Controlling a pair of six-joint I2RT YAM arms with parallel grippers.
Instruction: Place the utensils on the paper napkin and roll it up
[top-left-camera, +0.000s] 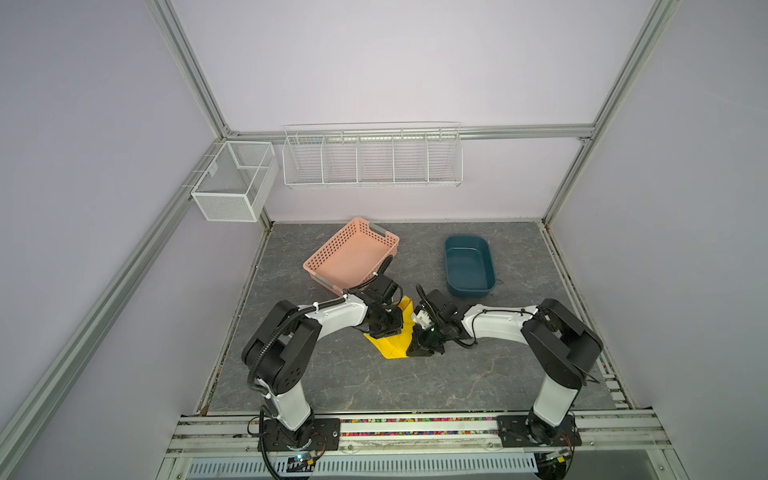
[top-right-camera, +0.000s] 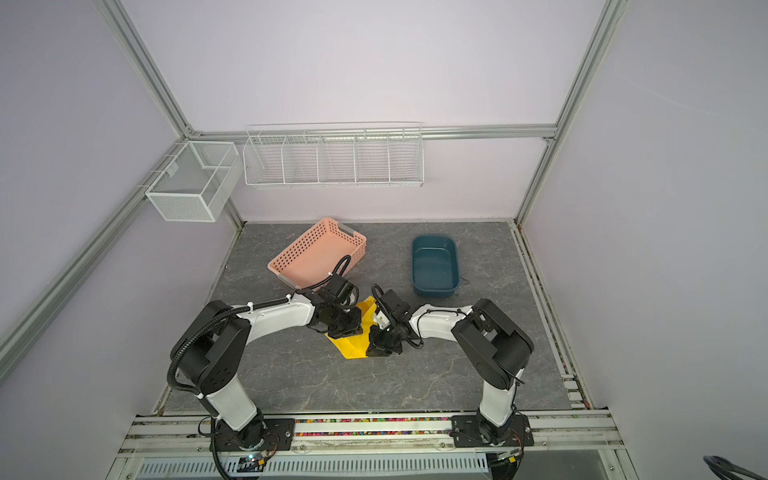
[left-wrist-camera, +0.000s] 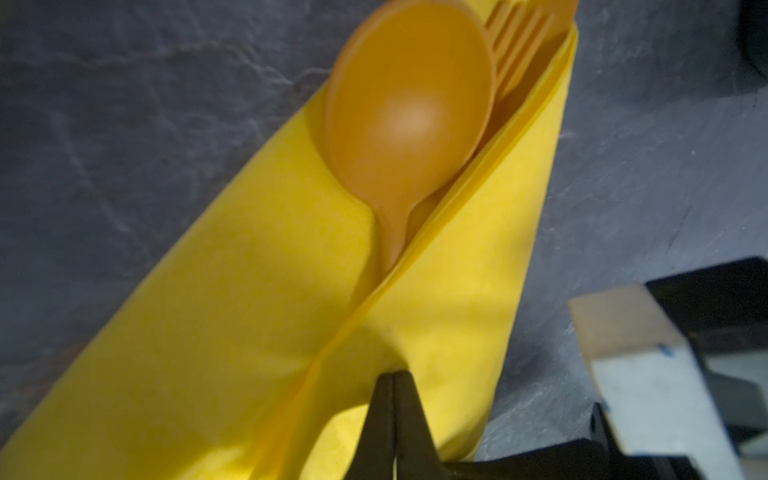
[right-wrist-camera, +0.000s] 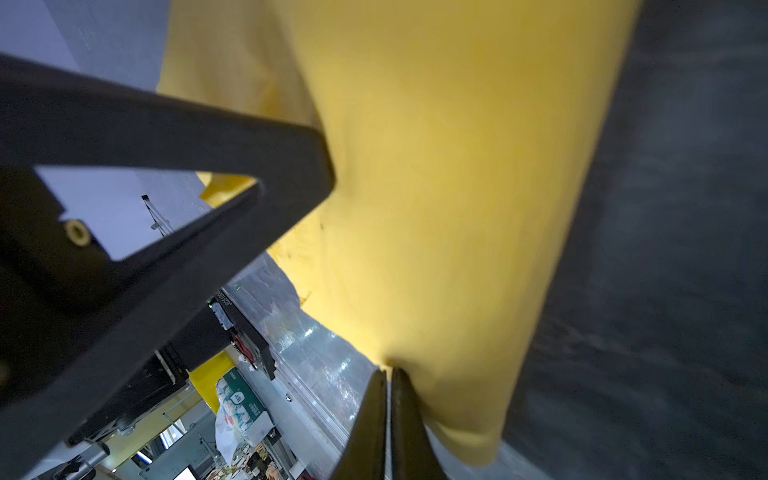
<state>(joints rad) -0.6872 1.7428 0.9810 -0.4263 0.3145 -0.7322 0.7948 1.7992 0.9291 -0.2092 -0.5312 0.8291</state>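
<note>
- Where both arms bend inward, the paper napkin (top-left-camera: 392, 343) lies on the grey table (top-left-camera: 374, 386), just below the frame's centre in both top views.
- It is folded into a long yellow wrap, partly hidden under the two wrists.
- In the left wrist view, a round-bowled spoon (left-wrist-camera: 409, 104) and a fork (left-wrist-camera: 515, 45) beside it poke out of the wrap's open end; the handles are tucked under the paper.
- No knife can be made out.
- The left gripper (left-wrist-camera: 392, 376) has its fingers pressed together, with the tips against the napkin's overlapping flap. Whether any paper is caught between them cannot be told.
- The right gripper (right-wrist-camera: 388, 370) has its fingers closed on the napkin, which puckers at the tips.
- A pink basket (top-left-camera: 353, 257) sits above and left of the napkin in a top view, close behind the left wrist.
- A dark blue tub (top-left-camera: 469, 266) sits above and to the right, apart from the napkin.
</note>
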